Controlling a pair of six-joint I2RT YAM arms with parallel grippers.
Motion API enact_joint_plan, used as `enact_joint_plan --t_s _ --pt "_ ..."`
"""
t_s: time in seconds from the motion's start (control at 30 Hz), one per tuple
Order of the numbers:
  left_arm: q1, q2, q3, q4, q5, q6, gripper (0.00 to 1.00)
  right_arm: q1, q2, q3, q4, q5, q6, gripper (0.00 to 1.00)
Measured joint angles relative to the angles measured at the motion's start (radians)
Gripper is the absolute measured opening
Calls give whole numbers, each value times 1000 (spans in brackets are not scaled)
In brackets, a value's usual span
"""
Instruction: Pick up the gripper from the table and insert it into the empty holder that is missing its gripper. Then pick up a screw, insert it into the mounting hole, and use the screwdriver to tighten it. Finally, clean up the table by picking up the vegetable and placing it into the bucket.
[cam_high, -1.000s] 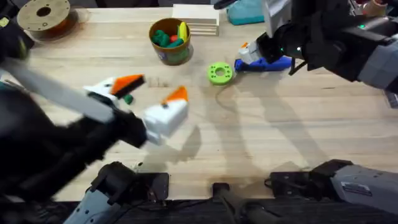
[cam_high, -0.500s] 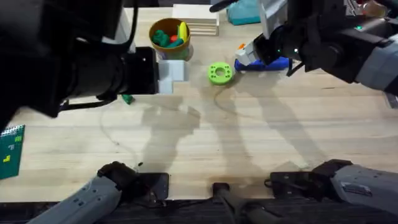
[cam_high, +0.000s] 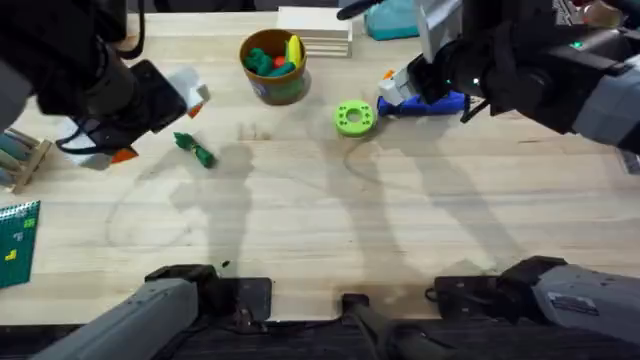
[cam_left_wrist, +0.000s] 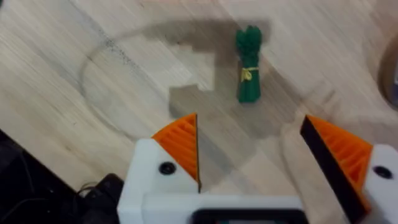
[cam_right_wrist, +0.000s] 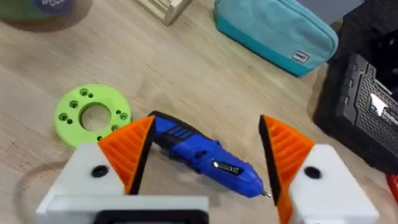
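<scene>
Overhead cam sits high over the arm bases, looking down and forward across the table (cam_high: 420, 230). Both wrist cams look down from close up: left shares the vegetable (cam_high: 194, 149) (cam_left_wrist: 249, 65), right shares the screwdriver (cam_high: 432, 102) (cam_right_wrist: 205, 154).

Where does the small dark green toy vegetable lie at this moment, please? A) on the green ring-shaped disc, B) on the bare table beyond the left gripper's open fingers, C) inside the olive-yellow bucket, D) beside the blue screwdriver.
B: the vegetable lies flat on the table, beyond the left gripper, untouched.
</scene>
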Motion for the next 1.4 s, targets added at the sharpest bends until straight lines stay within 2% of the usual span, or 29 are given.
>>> enact_joint_plan --t_s 0.1,0.2,0.37,0.77,0.97,1.0,1.13,1.23,1.27,1.4 --pt "82 68 -38 61 29 9 987 0 0 0 -3 0 0 969" --pt "145 135 -59 138 71 49 987 0 0 0 -4 0 0 969" --pt "218 235 -62 194 105 84 987 0 0 0 -4 0 0 968" --pt "228 472 -62 300 153 102 987 0 0 0 -4 1 -1 968" --pt "228 551 -62 389 173 102 996 0 0 0 -4 1 -1 968" --pt "228 557 -62 396 184 100 947 0 0 0 -4 1 -1 968" --pt "227 559 -62 407 212 98 574 0 0 0 -4 1 -1 968" --pt "227 558 -61 405 223 96 151 0 0 0 -4 1 0 969" --pt "227 553 -59 407 224 100 45 0 0 0 -4 1 -1 968" --pt "227 553 -59 385 230 98 21 0 0 0 -4 1 -1 969"
